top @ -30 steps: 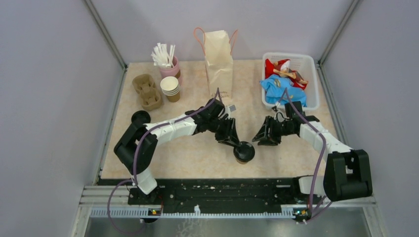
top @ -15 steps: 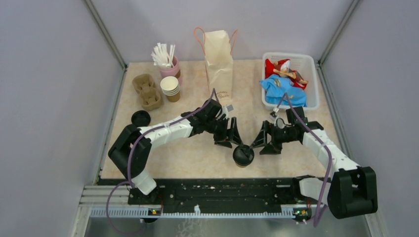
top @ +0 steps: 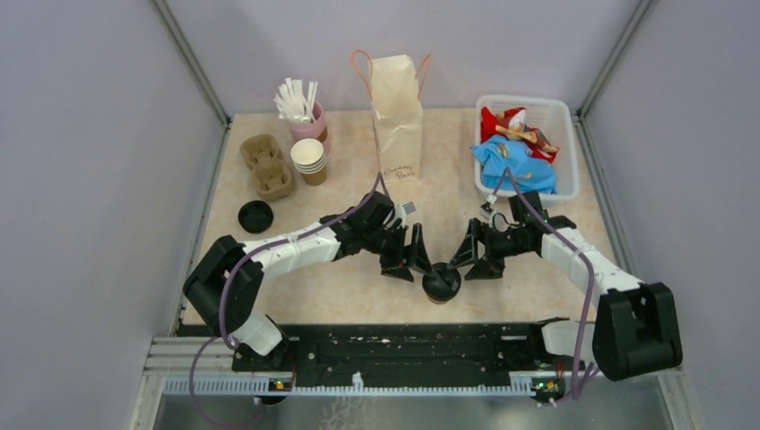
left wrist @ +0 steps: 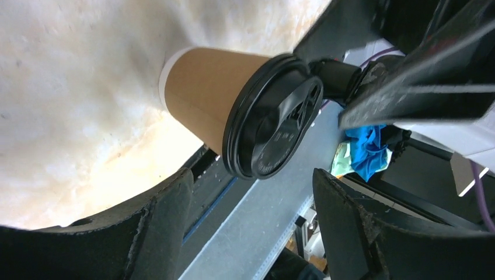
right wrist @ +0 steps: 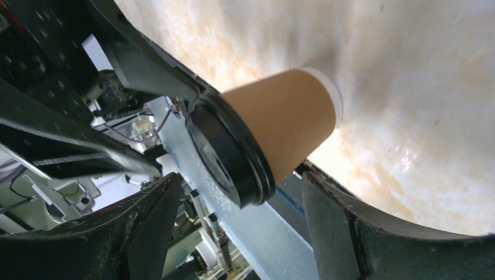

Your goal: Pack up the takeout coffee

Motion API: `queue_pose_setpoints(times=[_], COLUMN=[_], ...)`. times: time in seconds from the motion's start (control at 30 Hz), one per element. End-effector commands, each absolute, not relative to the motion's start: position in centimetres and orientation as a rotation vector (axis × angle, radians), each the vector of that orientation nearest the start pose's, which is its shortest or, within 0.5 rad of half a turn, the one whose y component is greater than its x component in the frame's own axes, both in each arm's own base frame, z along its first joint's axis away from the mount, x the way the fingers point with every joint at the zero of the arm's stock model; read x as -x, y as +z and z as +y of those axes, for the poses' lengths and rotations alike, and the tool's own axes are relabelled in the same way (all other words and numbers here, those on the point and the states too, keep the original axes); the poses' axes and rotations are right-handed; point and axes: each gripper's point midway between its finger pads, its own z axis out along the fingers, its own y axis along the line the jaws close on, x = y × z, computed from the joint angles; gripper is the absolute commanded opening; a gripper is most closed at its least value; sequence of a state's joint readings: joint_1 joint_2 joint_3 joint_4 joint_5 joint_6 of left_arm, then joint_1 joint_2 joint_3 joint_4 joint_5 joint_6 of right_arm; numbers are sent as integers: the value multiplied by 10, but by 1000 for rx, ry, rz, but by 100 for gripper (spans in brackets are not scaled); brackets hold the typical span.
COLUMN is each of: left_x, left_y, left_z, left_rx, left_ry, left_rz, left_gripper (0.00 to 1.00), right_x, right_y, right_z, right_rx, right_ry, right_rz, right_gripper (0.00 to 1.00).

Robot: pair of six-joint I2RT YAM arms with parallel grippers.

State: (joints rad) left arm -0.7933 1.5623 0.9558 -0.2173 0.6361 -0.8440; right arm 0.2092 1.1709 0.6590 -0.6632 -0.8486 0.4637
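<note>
One takeout coffee cup (top: 441,283), brown paper with a black lid, stands upright near the table's front edge. My left gripper (top: 410,260) is open and empty just left of it. My right gripper (top: 477,260) is open and empty just right of it. In the left wrist view the cup (left wrist: 210,99) stands beyond my open left gripper (left wrist: 251,233), not between the fingers. In the right wrist view the cup (right wrist: 286,119) also stands beyond my open right gripper (right wrist: 233,233). A loose black lid lies at the left. The tall paper bag (top: 397,112) stands at the back.
A cardboard cup carrier (top: 266,166), a stack of lidless cups (top: 309,159) and a pink cup of straws (top: 305,112) stand at the back left. A white basket (top: 566,143) of coloured packets is at the back right. The metal rail (top: 403,354) runs along the front.
My left gripper has come off the cup, opened and drawn back a little to the left. My right gripper has moved left and closer to the cup. The cup stays standing.
</note>
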Motion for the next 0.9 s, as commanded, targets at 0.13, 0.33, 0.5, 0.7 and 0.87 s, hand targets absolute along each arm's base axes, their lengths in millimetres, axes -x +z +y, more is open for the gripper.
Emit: queue_pose_setpoints(times=[0.13,0.33,0.5,0.7,0.87], left_x=[-131,-126,-122,-124,-126], left_y=[130,121,111,106,100], left_z=[-370,-372,-370,-369,-370], left_rx=[-304,-292,-288,-279,-283], left_ry=[-1551,-1550,-1516,-1493,-1471], left_rz=[2707,2710,2742,2747,2759], left_gripper=[81,79,73,64,60], right_x=[-201,-199,-197,-194,-189], right_y=[123,125,116,108,99], right_z=[197,205,210,211,210], right_rx=[198,231,234,221,208], right_ry=[1443,1522,1527,1513,1499], right_rz=[2628,2587,2630,2658,2683], right_gripper=[72,68,65,63,61])
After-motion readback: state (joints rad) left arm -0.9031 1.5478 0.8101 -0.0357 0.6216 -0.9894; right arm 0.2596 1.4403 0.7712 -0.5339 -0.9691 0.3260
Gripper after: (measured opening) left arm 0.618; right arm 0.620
